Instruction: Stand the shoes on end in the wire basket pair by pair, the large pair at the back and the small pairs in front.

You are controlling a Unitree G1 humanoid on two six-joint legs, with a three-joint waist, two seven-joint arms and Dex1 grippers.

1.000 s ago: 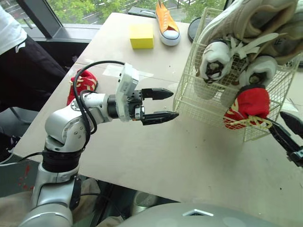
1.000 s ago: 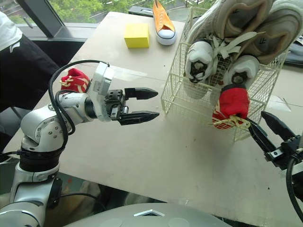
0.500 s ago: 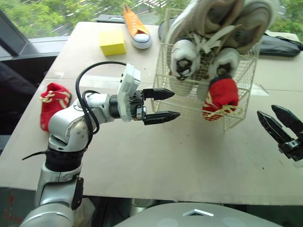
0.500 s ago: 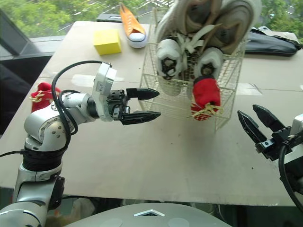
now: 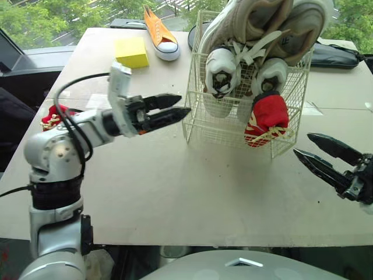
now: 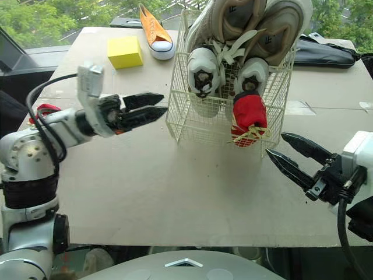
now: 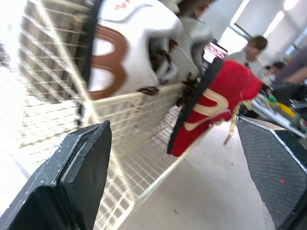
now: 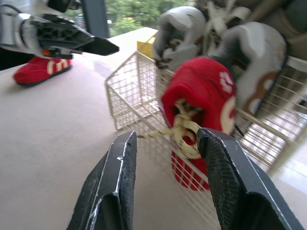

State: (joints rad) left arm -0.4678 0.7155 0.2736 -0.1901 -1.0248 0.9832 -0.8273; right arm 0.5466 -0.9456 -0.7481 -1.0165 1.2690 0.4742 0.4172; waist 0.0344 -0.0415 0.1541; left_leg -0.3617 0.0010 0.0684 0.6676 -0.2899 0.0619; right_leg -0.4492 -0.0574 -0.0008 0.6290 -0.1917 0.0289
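The wire basket (image 5: pixel 201 119) stands mid-table. A large beige pair (image 5: pixel 262 23) stands on end at its back. A white-grey pair (image 5: pixel 218 67) is in front of that, and one red shoe (image 5: pixel 267 119) with cream laces sits at the front right corner. Its mate (image 5: pixel 52 115) lies on the table at the left, behind my left arm. An orange sneaker (image 5: pixel 158 29) lies at the far edge. My left gripper (image 5: pixel 175 108) is open and empty, just left of the basket. My right gripper (image 5: pixel 317 154) is open and empty, right of the basket, pointing at the red shoe (image 8: pixel 201 105).
A yellow block (image 5: pixel 132 52) sits at the far left beside the orange sneaker. A black bag (image 5: pixel 338 55) lies behind the basket on the right. Bare tabletop (image 5: pixel 192 186) stretches in front of the basket to the near edge.
The head view has swung. My right gripper has drawn back from the red shoe's laces and now stands apart from the basket. My left wrist has rolled, and its fingers stay open.
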